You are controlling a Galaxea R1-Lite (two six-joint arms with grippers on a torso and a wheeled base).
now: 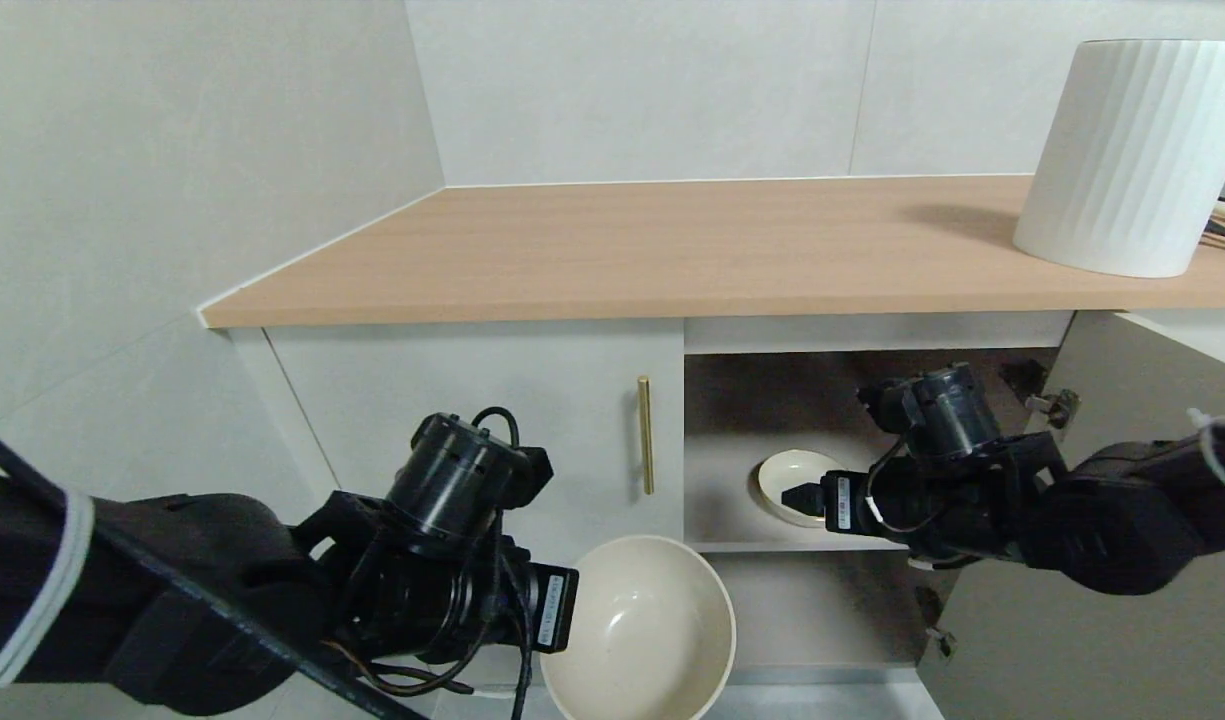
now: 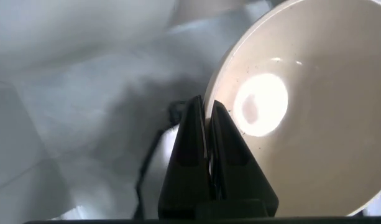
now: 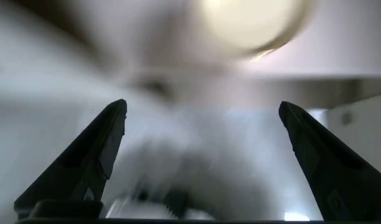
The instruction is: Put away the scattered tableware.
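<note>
A large cream bowl (image 1: 637,630) hangs low in front of the cabinet, with my left gripper (image 1: 562,608) shut on its rim. In the left wrist view both fingers (image 2: 193,137) pinch the edge of the bowl (image 2: 302,112). A smaller cream bowl (image 1: 794,478) sits on the shelf inside the open cabinet. My right gripper (image 1: 794,497) is at the shelf's front, just before that bowl, its tips overlapping the rim in the head view. Its fingers (image 3: 109,143) stand wide apart with nothing between them, and the small bowl (image 3: 252,22) lies blurred beyond them.
The left cabinet door with a gold handle (image 1: 644,435) is closed. The right door (image 1: 1122,640) is swung open beside my right arm. A wooden countertop (image 1: 672,250) runs above, carrying a white ribbed container (image 1: 1132,150) at the far right. A tiled wall closes the left side.
</note>
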